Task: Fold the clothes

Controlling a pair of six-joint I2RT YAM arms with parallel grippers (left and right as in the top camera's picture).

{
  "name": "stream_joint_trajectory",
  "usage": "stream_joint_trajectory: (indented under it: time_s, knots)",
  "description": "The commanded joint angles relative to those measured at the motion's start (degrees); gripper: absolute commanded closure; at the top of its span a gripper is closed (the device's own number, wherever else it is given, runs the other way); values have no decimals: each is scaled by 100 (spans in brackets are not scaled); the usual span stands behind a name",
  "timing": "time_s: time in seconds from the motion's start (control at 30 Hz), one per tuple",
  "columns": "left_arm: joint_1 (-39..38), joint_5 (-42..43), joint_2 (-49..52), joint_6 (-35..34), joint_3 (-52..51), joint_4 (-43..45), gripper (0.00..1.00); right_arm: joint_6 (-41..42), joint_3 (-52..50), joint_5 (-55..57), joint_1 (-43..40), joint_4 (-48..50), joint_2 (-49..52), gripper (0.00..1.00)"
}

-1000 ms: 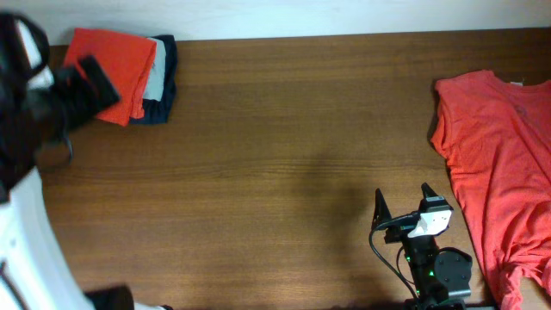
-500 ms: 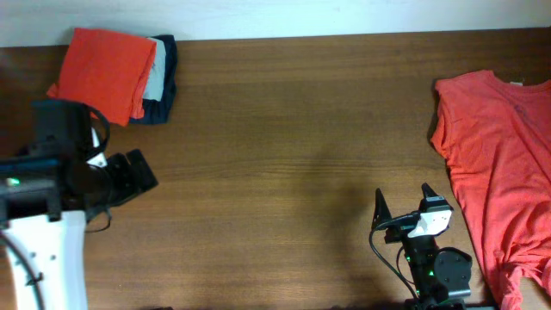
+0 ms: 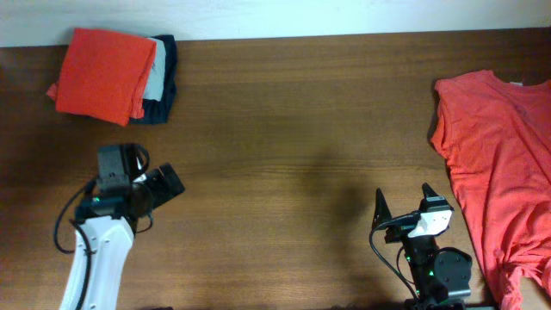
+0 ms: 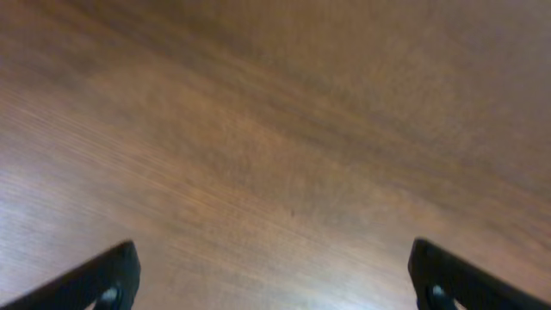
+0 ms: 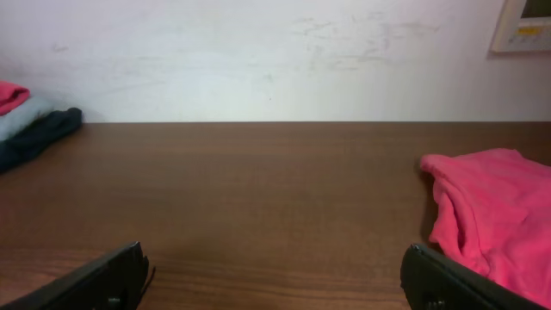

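Note:
An unfolded orange-red T-shirt (image 3: 499, 164) lies spread along the table's right edge, plain side up. In the right wrist view it shows as a rumpled heap (image 5: 491, 211) at the right. A folded orange-red shirt (image 3: 103, 62) tops a small stack at the back left corner. My left gripper (image 3: 168, 182) hovers over bare wood in front of that stack, and in its own view the left gripper (image 4: 274, 280) is open and empty. My right gripper (image 3: 403, 202) stands near the front edge, just left of the spread shirt. In the right wrist view the right gripper (image 5: 275, 275) is open with nothing between its fingers.
Under the folded shirt lie folded grey and navy garments (image 3: 164, 77), also seen at the far left as the folded stack (image 5: 26, 120). A white wall (image 5: 275, 52) runs behind the wooden table (image 3: 284, 129). A pale wall panel (image 5: 525, 26) sits at the upper right.
My left arm has come down almost straight from high above the table, open throughout. The right arm has not moved.

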Motion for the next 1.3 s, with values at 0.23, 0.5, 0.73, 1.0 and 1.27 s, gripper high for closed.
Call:
stream_joint_trajectory:
  time_s: [0.23, 0.5, 0.73, 1.0, 1.27]
  knots:
    - [-7, 361, -269, 9, -2304, 2487, 1, 24, -26, 70, -20, -37, -37, 2]
    - [-7, 463, -931, 7, -3613, 4144, 1, 24, -26, 70, -20, -37, -37, 2]
    - [-7, 466, -1657, 7, -4308, 4754, 1, 24, -26, 70, -22, -37, -37, 2]
    - [-7, 433, -2470, -7, -4413, 4280, 1, 24, -26, 70, -20, -37, -37, 2]
    - [-66, 396, -4225, 518, -4415, 3217, 1, 24, -26, 70, -20, -37, -37, 2]
